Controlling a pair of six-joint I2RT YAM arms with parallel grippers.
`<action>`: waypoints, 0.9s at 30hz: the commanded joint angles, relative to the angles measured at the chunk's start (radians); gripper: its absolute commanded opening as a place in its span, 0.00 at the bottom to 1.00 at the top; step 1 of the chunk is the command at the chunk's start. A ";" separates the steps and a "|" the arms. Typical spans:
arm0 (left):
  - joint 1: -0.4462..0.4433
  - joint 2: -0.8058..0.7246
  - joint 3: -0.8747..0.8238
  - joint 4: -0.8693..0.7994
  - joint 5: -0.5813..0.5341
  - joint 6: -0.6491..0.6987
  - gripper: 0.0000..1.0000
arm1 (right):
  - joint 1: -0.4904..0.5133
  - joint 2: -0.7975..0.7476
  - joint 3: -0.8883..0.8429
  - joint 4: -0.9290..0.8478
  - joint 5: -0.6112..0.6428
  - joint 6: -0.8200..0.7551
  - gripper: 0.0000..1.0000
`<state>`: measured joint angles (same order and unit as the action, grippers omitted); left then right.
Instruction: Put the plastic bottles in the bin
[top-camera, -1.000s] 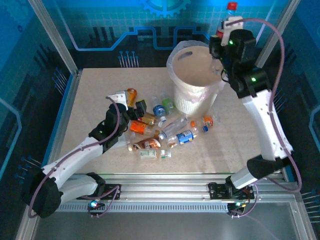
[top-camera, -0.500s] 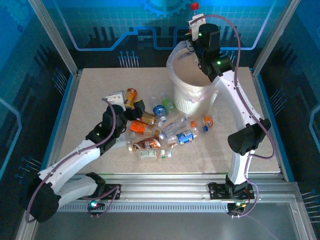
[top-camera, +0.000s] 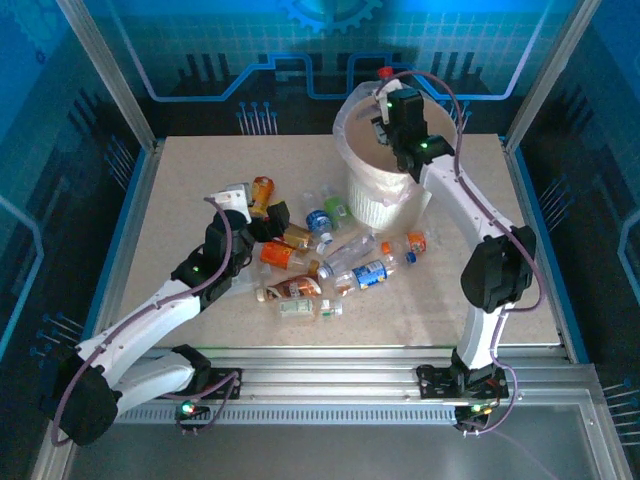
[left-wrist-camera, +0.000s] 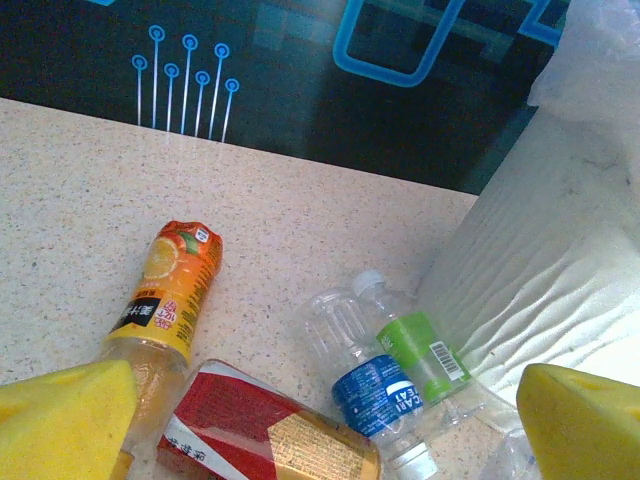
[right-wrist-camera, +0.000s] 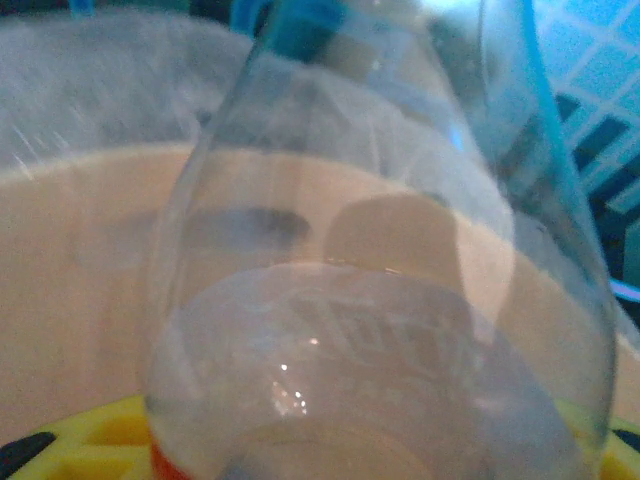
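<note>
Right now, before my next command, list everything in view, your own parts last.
bin: one, white, ribbed, bag-lined, far centre-right of table
loose bottles: about a dozen, clear with orange, red, blue or green labels, heaped on table left of and in front of bin
held bottle: one, clear, over the bin's mouth
table: one, speckled beige, beneath everything
left tool: one, yellow pads, open, high above heap's left end
right tool: one, yellow pads, shut on the held bottle above bin
</note>
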<state>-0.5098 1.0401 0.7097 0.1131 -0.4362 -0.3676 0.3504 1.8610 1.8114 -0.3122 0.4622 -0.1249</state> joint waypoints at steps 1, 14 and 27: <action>0.008 -0.018 -0.009 -0.009 0.012 -0.004 0.99 | -0.032 -0.072 -0.037 0.027 -0.014 0.046 0.36; 0.015 -0.010 0.032 -0.105 -0.011 -0.014 0.99 | -0.093 -0.007 -0.048 -0.096 -0.084 0.100 0.53; 0.049 0.058 0.120 -0.274 0.012 -0.046 0.99 | -0.099 0.093 0.068 -0.244 -0.091 0.119 0.73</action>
<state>-0.4736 1.0790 0.7849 -0.0982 -0.4385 -0.3946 0.2642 1.9446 1.8236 -0.5087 0.3809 -0.0212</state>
